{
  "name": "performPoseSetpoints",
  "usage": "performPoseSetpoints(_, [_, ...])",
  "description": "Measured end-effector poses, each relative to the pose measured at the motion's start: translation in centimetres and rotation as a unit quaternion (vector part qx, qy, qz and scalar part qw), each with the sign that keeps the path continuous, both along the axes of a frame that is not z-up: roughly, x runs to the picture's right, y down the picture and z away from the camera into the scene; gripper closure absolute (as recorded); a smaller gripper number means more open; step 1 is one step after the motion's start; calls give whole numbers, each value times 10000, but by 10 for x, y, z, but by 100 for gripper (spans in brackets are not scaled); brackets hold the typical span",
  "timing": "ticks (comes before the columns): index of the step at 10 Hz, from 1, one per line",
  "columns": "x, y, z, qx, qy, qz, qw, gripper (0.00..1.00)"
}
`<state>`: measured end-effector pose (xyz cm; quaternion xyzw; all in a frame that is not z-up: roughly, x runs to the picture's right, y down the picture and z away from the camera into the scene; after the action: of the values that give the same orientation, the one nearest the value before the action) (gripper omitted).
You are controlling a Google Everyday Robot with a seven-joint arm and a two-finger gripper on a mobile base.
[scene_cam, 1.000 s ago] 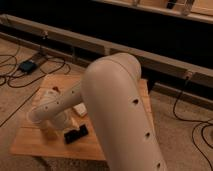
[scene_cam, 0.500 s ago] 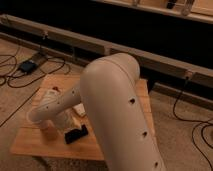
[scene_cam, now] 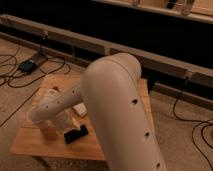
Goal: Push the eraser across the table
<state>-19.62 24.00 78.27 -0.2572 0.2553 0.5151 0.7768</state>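
Observation:
The eraser, a flat black block, lies near the front edge of the light wood table. My big white arm reaches down over the table from the right and folds back at the elbow on the left. My gripper is low over the table, right behind and to the left of the eraser, very close to it or touching it. The arm hides the middle of the table.
A small white block sits just behind the eraser. A pale carton-like thing stands at the table's back left. Cables and a dark power brick lie on the floor at left, more cables at right. A dark wall runs behind.

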Motion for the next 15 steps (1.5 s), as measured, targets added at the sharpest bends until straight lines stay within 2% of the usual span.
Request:
performPoseSetpoints(7, [1,15,5,-54,66,-317,9995,35])
performPoseSetpoints(15, [45,-9,27,95,666,-155,9976,35])
